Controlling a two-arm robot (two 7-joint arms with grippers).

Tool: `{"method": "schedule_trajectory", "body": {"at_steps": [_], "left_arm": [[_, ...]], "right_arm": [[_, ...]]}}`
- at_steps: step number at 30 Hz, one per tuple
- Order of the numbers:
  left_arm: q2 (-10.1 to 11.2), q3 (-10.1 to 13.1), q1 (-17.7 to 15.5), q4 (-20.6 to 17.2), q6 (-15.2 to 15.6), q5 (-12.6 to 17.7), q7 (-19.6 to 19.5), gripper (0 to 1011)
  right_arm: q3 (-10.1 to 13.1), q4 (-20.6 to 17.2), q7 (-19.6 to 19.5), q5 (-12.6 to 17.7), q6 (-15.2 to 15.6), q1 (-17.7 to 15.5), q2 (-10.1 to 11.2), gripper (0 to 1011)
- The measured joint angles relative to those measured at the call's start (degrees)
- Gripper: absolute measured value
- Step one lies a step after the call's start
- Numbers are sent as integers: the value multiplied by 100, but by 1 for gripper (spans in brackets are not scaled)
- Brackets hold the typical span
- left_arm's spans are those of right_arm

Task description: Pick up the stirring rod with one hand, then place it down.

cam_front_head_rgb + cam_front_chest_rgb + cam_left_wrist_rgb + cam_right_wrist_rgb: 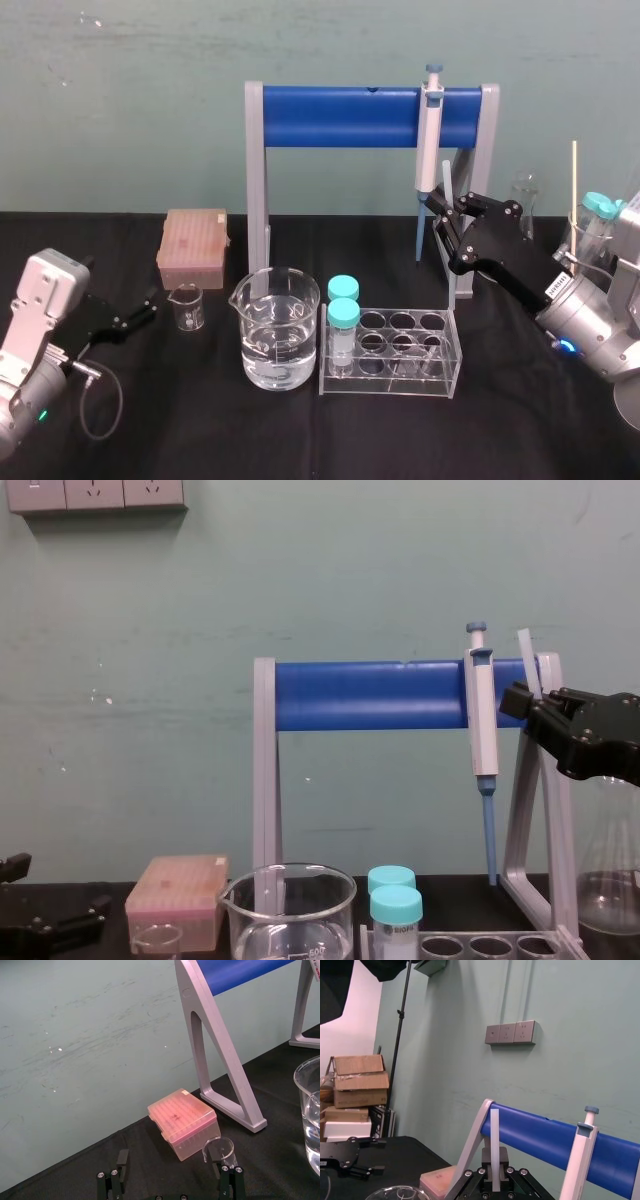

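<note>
Right gripper (441, 207): raised above the black surface (500, 430), just beside the pipette (430, 140) that hangs on the blue-barred stand (340, 116). Jaws pinching the stirring rod (445, 180) near its lower end. The rod stands nearly upright, clear of the surface.

Left gripper (143, 314): low at the far left, near the small beaker (187, 306) and the pink tip box (193, 248). Jaws spread.

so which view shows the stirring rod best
Right wrist view: the stirring rod stands clamped in the right tool. Chest view shows its top above the tool; head view a faint sliver beside the pipette.
</note>
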Motion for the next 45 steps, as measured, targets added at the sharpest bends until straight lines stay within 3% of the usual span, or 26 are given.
{"method": "schedule_trajectory", "body": {"at_steps": [45], "left_arm": [[0,0,0,0,0,0,0,1000]], "right_arm": [[0,0,1,0,0,0,0,68]]}}
